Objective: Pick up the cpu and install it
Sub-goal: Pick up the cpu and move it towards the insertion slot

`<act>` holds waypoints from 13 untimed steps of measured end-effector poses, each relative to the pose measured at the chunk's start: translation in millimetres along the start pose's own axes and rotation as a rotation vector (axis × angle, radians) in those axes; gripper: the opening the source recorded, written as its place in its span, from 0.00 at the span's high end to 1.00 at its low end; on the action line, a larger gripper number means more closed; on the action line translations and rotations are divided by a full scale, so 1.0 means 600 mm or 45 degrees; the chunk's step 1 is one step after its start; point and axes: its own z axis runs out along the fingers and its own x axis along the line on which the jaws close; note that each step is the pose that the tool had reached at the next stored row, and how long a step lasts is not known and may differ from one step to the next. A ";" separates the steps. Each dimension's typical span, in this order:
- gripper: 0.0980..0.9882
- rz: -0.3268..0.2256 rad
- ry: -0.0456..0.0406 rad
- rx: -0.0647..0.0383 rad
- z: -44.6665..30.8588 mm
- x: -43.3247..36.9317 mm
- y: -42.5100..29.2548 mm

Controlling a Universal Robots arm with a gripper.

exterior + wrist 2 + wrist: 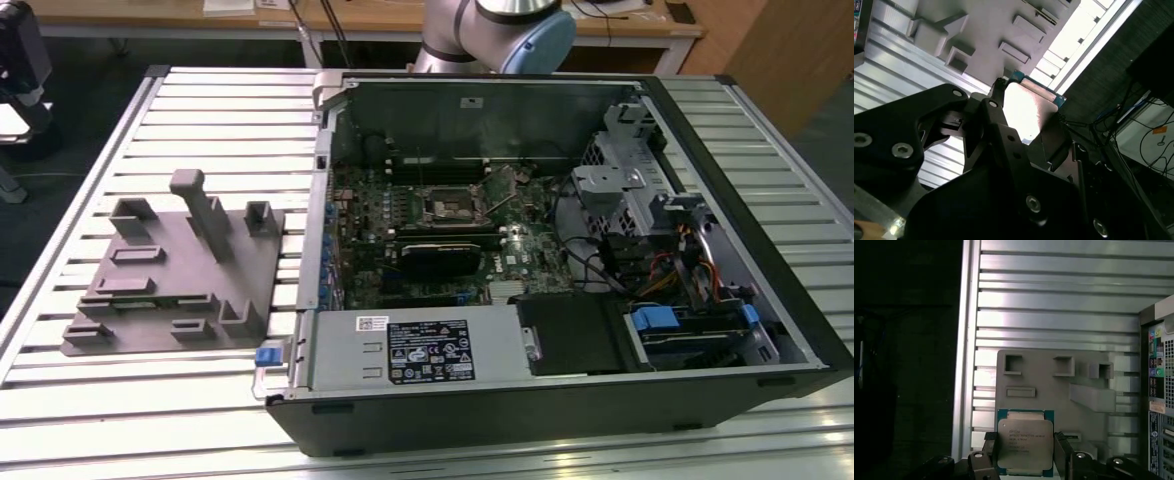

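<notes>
The cpu [1025, 442] is a thin square chip with a silvery metal face on a green-edged board. My gripper [1025, 449] is shut on it, one dark finger [989, 452] on each of two opposite sides. In the second wrist view the cpu [1029, 107] catches bright light between the same fingers [995, 107] of the gripper [1026, 117]. It hangs well above the grey plastic fixture [1054, 385], which lies below it on the slatted table. In the exterior view the dark square socket [445, 205] sits on the motherboard inside the open computer case [747, 180].
The grey fixture [174, 270] with its upright posts lies on the slatted metal table [200, 110], at the exterior view's left of the case. A grey box with a white label [414, 350] fills the case's near corner. Drive cages and cables [654, 240] crowd its right side. The arm's base [494, 30] stands behind the case.
</notes>
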 end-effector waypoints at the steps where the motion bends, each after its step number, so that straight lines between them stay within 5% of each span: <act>1: 0.50 0.000 0.000 0.000 0.000 -0.001 0.000; 13: 0.50 0.001 0.000 0.000 -0.001 -0.052 -0.001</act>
